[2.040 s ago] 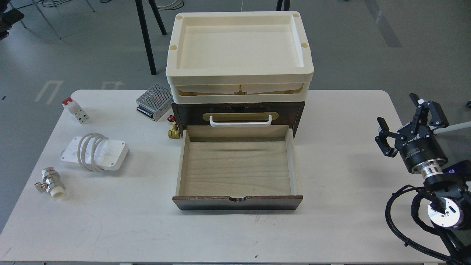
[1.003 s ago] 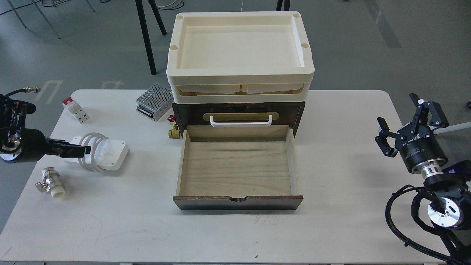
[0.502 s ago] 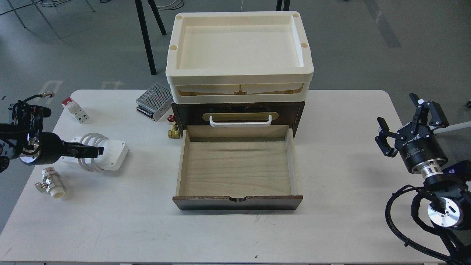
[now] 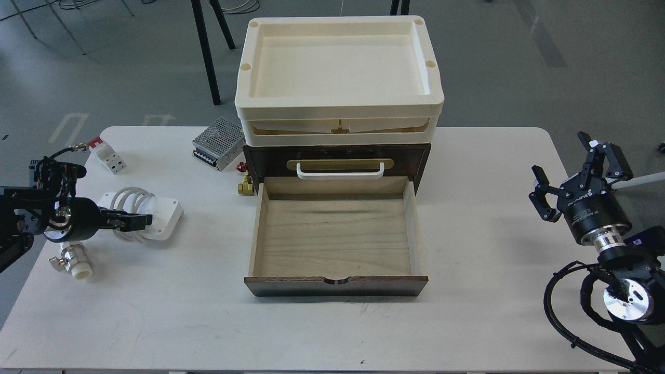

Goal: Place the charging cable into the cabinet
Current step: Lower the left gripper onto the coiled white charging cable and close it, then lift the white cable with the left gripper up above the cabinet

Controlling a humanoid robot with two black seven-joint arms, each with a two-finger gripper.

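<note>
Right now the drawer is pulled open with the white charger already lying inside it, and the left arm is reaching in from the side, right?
Not quite. The head view shows the drawer open but with nothing in it. The charger lies on the table to the drawer's left, with the left gripper over it. The rest is right.

A: Surface [image 4: 467, 322]? 
B: Matt off-white, smooth, faint scuffs nr front edge.
A: Cabinet [image 4: 336, 156]? 
B: Dark brown wood, slight sheen; drawer [image 4: 335, 234] pale bare wood inside, grain visible. Handle [image 4: 340, 171] white, glossy-ish, on brass-look plate.
A: Trays [image 4: 337, 111] on top? 
B: Cream plastic, matt, smooth.
A: Charging cable [image 4: 148, 215]? 
B: White plastic block, smooth; cord looks rubbery.
A: Nr back-left corner? 
B: Perforated grey metal box [image 4: 218, 142].
A: Left edge? 
B: Valve [image 4: 70, 259], shiny metal w/ white plastic end.
A: Hands? 
B: Left hand [image 4: 127, 221] & right hand [image 4: 579, 169]: black, matt; polished metal ring behind the right one.
</note>
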